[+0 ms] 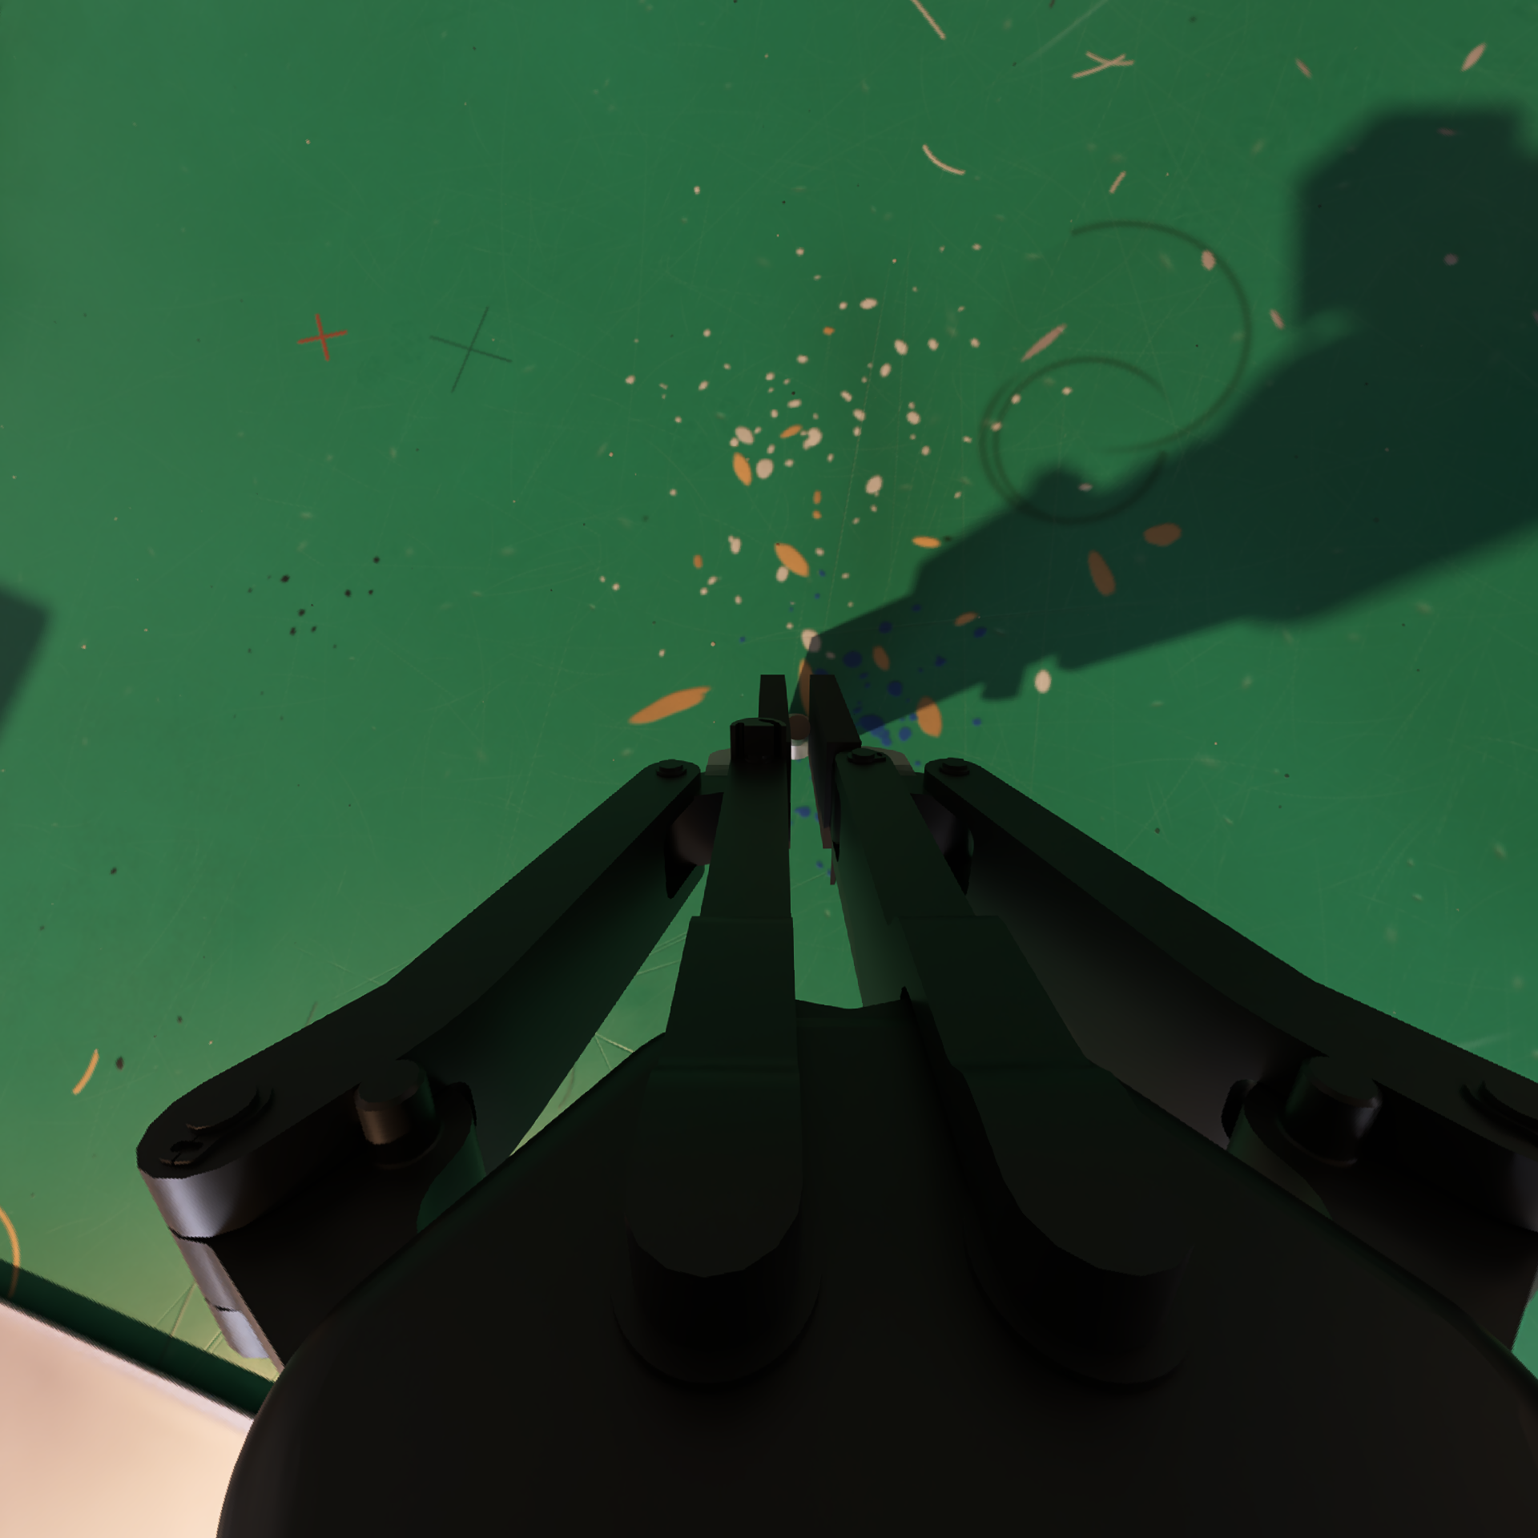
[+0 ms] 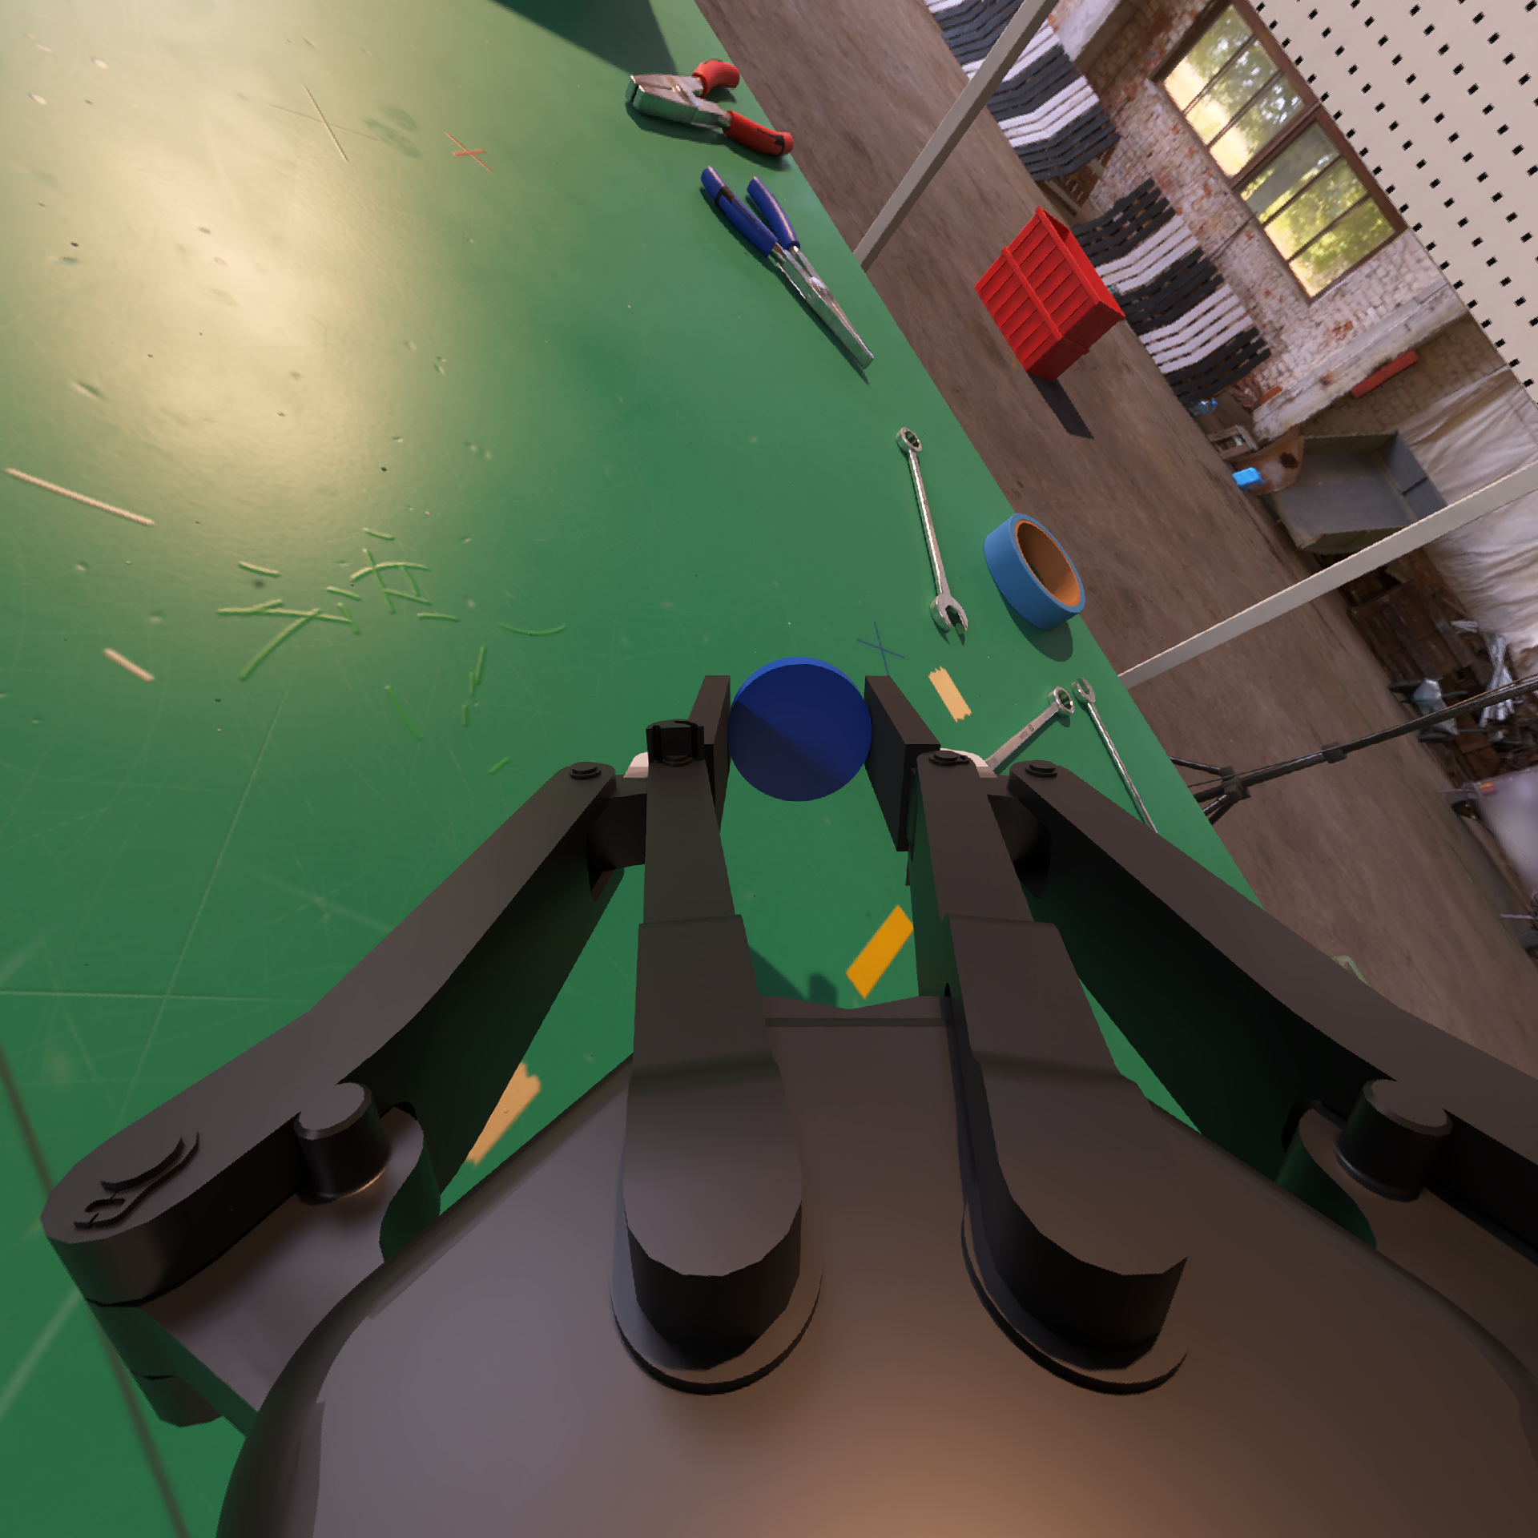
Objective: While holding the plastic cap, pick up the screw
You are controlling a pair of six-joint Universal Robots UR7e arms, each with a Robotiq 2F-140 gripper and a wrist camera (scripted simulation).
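Green mat [image 1: 416, 666] below; screw [image 1: 799, 736] pinched between left jaws, cap [image 2: 799, 728] between right.

Green desk [image 2: 250, 749], scratched, flecked with pale and orange paint spots, glaring under warm light at upper left in the right wrist view. Dark angular shadows across the desk surface [image 1: 416, 208] in the left wrist view. Beyond the desk edge, brown floor [image 2: 957, 166]. Red crate [image 2: 1044, 295] standing on that floor. Brick wall [image 2: 1298, 333] with a framed window [image 2: 1273, 141], daylight and foliage behind. White perforated panel [image 2: 1431, 108] at upper right. Grey bin [image 2: 1356, 491] by the wall.
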